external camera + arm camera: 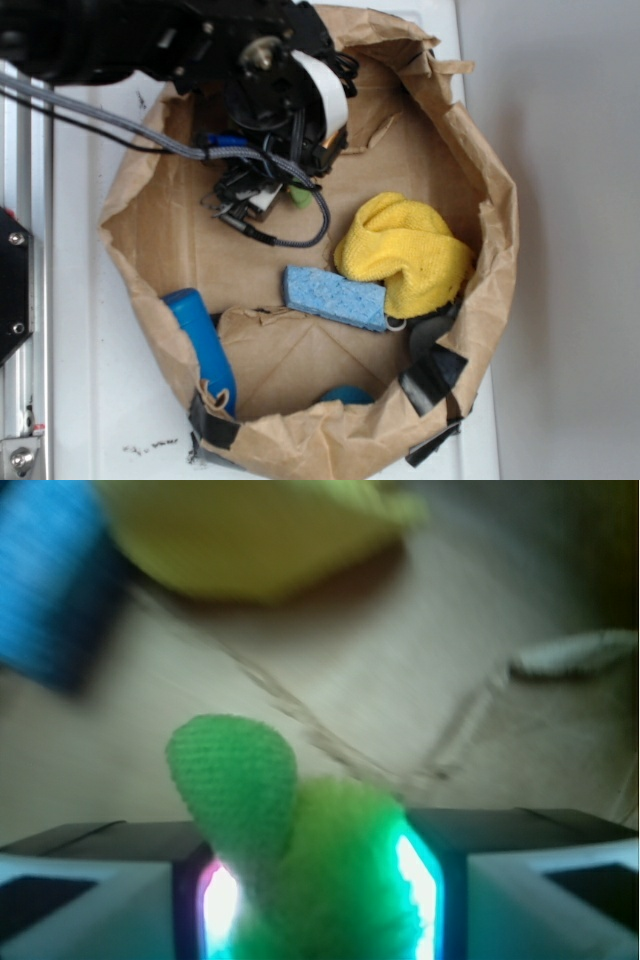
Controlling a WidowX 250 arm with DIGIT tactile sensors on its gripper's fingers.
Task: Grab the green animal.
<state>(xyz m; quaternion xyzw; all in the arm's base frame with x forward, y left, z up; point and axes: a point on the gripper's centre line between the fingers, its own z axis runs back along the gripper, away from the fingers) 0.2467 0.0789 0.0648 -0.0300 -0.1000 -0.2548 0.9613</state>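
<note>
The gripper is clamped on the green animal: in the wrist view the fuzzy lime body fills the narrow gap between the two lit pads, and a darker green stubby limb sticks up and left above them. In the exterior view the gripper sits low in the far-left part of the brown paper bag, under the black arm, and only a small patch of the green animal shows at its right edge. A grey braided cable runs from the left over the bag's rim and loops beneath the gripper.

To the right of the gripper lies bare paper floor, then the yellow cloth, bunched against the right wall. The blue sponge lies just left of and touching the cloth's near edge, near the middle of the floor. In the wrist view the yellow cloth and blue sponge appear blurred beyond the toy, with open creased paper between.

A blue cylinder leans along the near-left wall, well apart from the gripper. The bag's crumpled rim rises all round, closest on the left and far sides; black tape patches its near-right edge. The bag stands on a white surface.
</note>
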